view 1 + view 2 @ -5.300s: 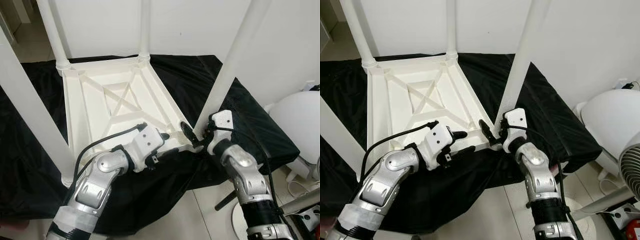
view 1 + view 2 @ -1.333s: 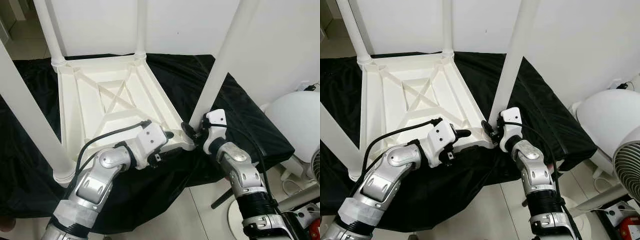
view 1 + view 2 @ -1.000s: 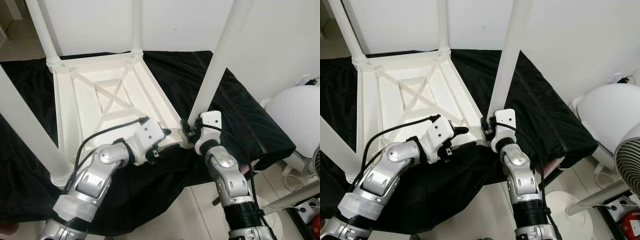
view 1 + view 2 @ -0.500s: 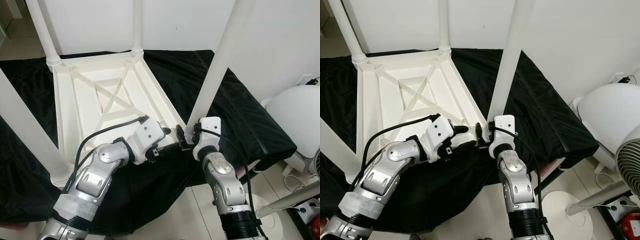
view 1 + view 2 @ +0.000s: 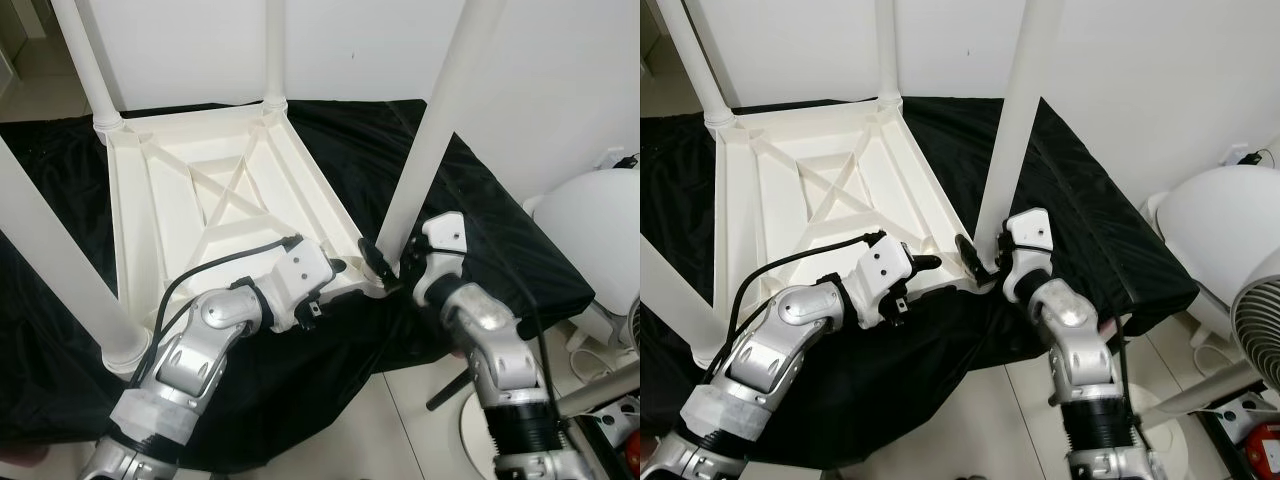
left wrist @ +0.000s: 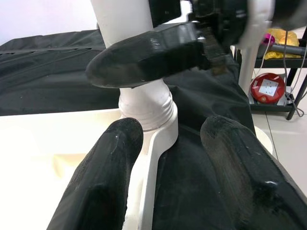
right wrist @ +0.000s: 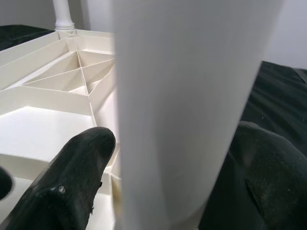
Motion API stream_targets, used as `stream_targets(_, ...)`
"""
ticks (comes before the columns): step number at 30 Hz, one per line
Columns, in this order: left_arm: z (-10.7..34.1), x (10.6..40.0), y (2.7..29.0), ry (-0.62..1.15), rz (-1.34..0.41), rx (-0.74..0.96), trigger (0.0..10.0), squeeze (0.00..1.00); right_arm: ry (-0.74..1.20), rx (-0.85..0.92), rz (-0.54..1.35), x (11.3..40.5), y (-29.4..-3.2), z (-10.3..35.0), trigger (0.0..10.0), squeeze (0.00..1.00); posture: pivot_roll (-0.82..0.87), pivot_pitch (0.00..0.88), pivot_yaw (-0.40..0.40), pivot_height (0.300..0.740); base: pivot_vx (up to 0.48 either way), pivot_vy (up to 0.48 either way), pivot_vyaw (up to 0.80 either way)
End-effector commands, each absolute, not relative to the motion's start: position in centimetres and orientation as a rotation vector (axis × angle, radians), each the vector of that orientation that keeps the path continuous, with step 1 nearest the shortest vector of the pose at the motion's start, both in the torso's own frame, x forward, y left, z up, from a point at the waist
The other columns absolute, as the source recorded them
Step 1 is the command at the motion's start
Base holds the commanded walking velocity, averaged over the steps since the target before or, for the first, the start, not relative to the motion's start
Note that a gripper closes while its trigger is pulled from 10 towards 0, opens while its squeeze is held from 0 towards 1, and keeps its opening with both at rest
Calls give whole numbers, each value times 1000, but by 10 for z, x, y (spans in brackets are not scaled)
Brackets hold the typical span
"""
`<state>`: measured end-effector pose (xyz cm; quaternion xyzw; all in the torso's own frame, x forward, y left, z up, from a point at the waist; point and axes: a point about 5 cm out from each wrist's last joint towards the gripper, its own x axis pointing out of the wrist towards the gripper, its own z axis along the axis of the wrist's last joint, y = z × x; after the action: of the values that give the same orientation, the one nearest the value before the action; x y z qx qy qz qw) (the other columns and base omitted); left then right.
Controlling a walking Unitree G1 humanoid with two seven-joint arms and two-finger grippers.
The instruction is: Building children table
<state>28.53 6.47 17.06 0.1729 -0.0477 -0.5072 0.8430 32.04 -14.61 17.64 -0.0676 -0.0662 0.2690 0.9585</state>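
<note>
A white children's table [image 5: 180, 200] lies upside down on a black cloth [image 5: 500, 230], its legs pointing up. My left gripper [image 5: 340, 278] is open at the near edge, one finger on each side of the table's rim [image 6: 148, 158], close to the near-right corner. My right gripper [image 5: 392, 262] is open around the base of the near-right leg [image 5: 430, 140], just above its collar [image 6: 146, 105]. In the right wrist view the leg [image 7: 187, 96] fills the gap between the two fingers [image 7: 72, 182]. One right finger [image 5: 370, 252] shows left of the leg; the other shows right of it.
Three other legs stand up: near left [image 5: 50, 250], far left [image 5: 85, 60] and far right [image 5: 272, 50]. A white wall is close behind. On my right are a white rounded appliance [image 5: 600, 230], a fan [image 5: 1260, 330] and a red object [image 5: 1265, 440] on the tiled floor.
My right forearm has swung from in front of the corner out to the right, its wrist turning around the leg's base. The left gripper stays at the rim.
</note>
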Motion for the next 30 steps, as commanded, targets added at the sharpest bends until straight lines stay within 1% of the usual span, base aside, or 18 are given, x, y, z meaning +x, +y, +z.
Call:
stream_targets(1, 172, 284, 61, -114, -1092, 369, 10000, 0, -111, -140, 593, 322, -147, 171, 10000, 0, 25, 57, -18, 740, 0, 0, 0)
stream_targets(3, 173, 285, 62, -117, -1092, 383, 10000, 0, -89, -171, 670, 327, -148, 170, 10000, 0, 29, 55, -17, 740, 0, 0, 0)
stream_targets(9, 173, 285, 65, -114, -1083, 390, 10000, 0, -42, -211, 769, 331, -147, 166, 10000, 0, 45, 58, -22, 740, 0, 0, 0)
stream_targets(10, 173, 284, 65, -112, -1080, 387, 10000, 0, -28, -220, 799, 332, -147, 164, 9882, 0, 51, 59, -28, 740, 0, 0, 0)
stream_targets(11, 172, 282, 66, -111, -1078, 385, 10000, 0, -18, -239, 837, 332, -146, 162, 8118, 0, 53, 60, -29, 740, 0, 0, 0)
stream_targets(13, 172, 282, 66, -111, -1078, 385, 10000, 0, -18, -239, 837, 332, -146, 162, 8118, 0, 53, 60, -29, 740, 0, 0, 0)
stream_targets(14, 172, 281, 65, -110, -1076, 381, 10000, 0, -18, -246, 851, 333, -146, 162, 0, 0, 56, 61, -30, 740, 0, 0, 0)
stream_targets(19, 170, 278, 64, -105, -1078, 375, 10000, 0, -11, -251, 879, 332, -148, 158, 0, 0, 59, 62, -31, 740, 0, 0, 0)
stream_targets(20, 169, 278, 64, -103, -1080, 375, 10000, 0, -17, -259, 868, 333, -150, 157, 4235, 0, 59, 60, -35, 740, 0, 0, 0)
stream_targets(22, 169, 278, 64, -103, -1080, 376, 10000, 0, -21, -263, 857, 333, -152, 157, 4235, 0, 59, 59, -34, 740, 0, 0, 0)
stream_targets(23, 170, 278, 64, -107, -1086, 373, 10000, 0, -17, -254, 853, 334, -153, 156, 10000, 0, 53, 61, -32, 740, 0, 0, 0)
stream_targets(30, 171, 280, 63, -112, -1089, 375, 10000, 0, -11, -223, 805, 337, -157, 156, 10000, 0, 40, 57, -29, 740, 0, 0, 0)
